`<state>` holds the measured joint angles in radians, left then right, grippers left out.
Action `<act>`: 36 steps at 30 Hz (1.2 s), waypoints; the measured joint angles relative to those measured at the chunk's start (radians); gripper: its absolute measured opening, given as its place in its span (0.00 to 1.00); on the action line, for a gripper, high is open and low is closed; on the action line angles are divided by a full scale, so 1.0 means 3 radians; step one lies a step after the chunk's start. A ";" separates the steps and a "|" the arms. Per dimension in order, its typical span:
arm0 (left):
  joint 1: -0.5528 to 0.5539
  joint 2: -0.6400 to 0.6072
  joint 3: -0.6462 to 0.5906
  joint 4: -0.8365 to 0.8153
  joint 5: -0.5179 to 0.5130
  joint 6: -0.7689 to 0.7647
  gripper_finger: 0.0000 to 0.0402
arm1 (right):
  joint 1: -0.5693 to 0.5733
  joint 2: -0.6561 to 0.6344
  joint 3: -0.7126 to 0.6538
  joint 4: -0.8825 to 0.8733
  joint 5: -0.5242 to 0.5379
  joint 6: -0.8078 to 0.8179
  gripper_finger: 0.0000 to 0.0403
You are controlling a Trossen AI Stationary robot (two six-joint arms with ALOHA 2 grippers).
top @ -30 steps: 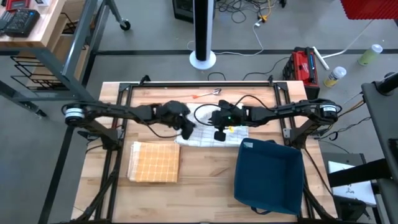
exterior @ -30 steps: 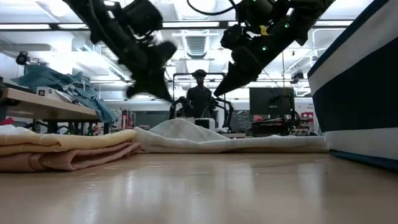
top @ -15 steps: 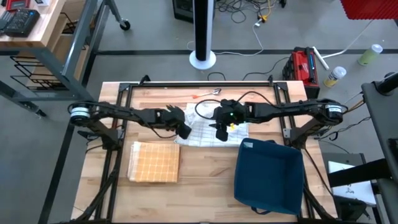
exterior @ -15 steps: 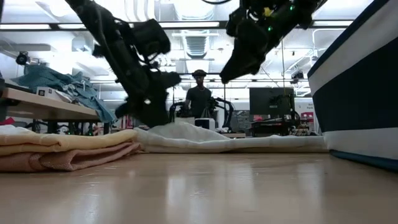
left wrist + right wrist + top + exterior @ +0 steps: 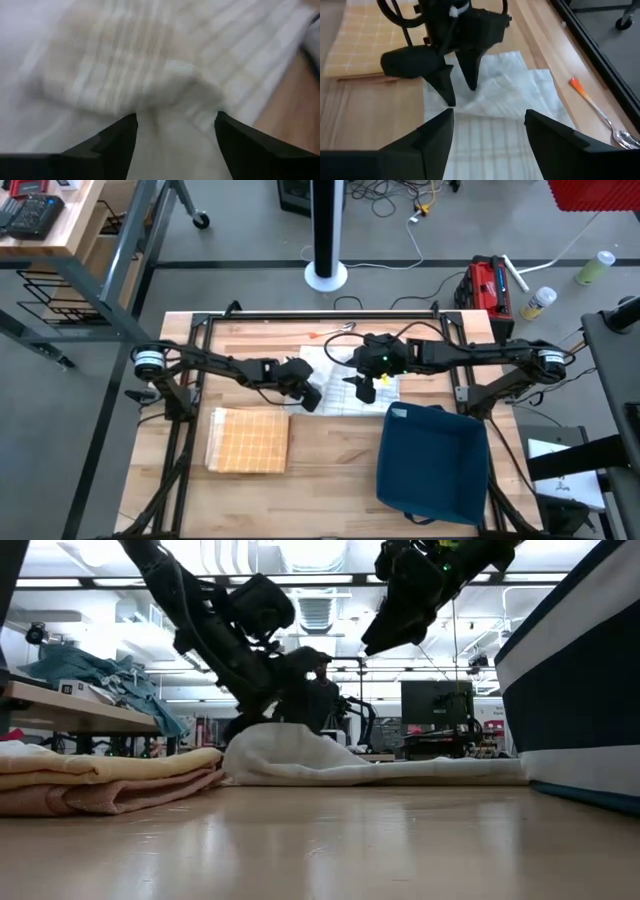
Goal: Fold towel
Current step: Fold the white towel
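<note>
Towel: white cloth towel with faint checked lines [image 5: 345, 385], spread at centre of the high view on the light wooden table [image 5: 330, 470]; its left edge is bunched into a low mound, seen centre-left in the low view [image 5: 285, 755].
Left gripper: left gripper [image 5: 310, 394] at centre of the high view, down on the towel's left edge; fingers parted with a ridge of cloth rising between them in its wrist view [image 5: 175, 125]; whether it is actually pinching the cloth, cannot tell.
Right gripper: right gripper [image 5: 362, 388] just right of centre in the high view, raised above the towel, upper right in the low view [image 5: 385, 635]; fingers spread apart, nothing in them.
Stack: folded yellow checked towel [image 5: 248, 440], lower left of the high view, apart from the white towel.
Bin: dark blue fabric bin [image 5: 432, 462], lower right of the high view, just beside the towel's right corner.
Utensil: spoon with orange handle [image 5: 594, 111], right side of the right wrist view, lying on the table beside the towel.
</note>
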<state>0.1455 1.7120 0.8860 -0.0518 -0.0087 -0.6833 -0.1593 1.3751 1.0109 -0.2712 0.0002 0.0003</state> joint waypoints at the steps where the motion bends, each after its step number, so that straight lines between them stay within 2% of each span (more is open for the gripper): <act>1: -0.0005 0.0022 0.0000 0.0110 -0.0017 0.0015 0.63 | 0.0000 -0.0003 -0.0002 -0.0014 0.0000 0.0000 0.59; 3: -0.0009 0.0095 0.0000 0.0339 -0.0077 0.0050 0.58 | 0.0000 -0.0004 -0.0002 -0.0006 0.0000 0.0001 0.60; 5: -0.0008 0.0139 -0.0006 0.0437 -0.0124 0.0098 0.48 | 0.0000 -0.0004 -0.0002 -0.0050 0.0000 0.0024 0.59; 9: -0.0010 0.0145 -0.0006 0.0662 -0.0185 0.0274 0.11 | 0.0000 -0.0030 -0.0002 -0.0112 0.0000 0.0023 0.56; 10: -0.0010 0.0140 -0.0007 0.0727 -0.0191 0.0304 0.06 | 0.0000 -0.0054 -0.0002 -0.0122 0.0000 0.0019 0.55; 15: -0.0052 0.0011 -0.0006 0.1105 -0.0182 0.0427 0.01 | 0.0000 -0.0212 -0.0002 -0.0240 0.0003 0.0016 0.50; 23: -0.0179 -0.0224 -0.0005 0.1358 -0.0176 0.0617 0.00 | 0.0037 -0.0380 -0.0005 -0.0453 0.0002 -0.0081 0.43; 33: -0.0257 -0.0451 -0.0015 0.1418 -0.0143 0.0732 0.00 | 0.0059 -0.0040 -0.0049 -0.0346 0.0021 -0.0597 0.42; 36: -0.0296 -0.0444 -0.0015 0.1408 -0.0114 0.0761 0.00 | 0.0067 0.0023 -0.0050 -0.0185 0.0244 -0.0668 0.44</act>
<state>0.0567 1.5787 0.8814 0.3707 -0.0430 -0.4549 -0.1390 1.3821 0.9958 -0.3266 0.0734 -0.2000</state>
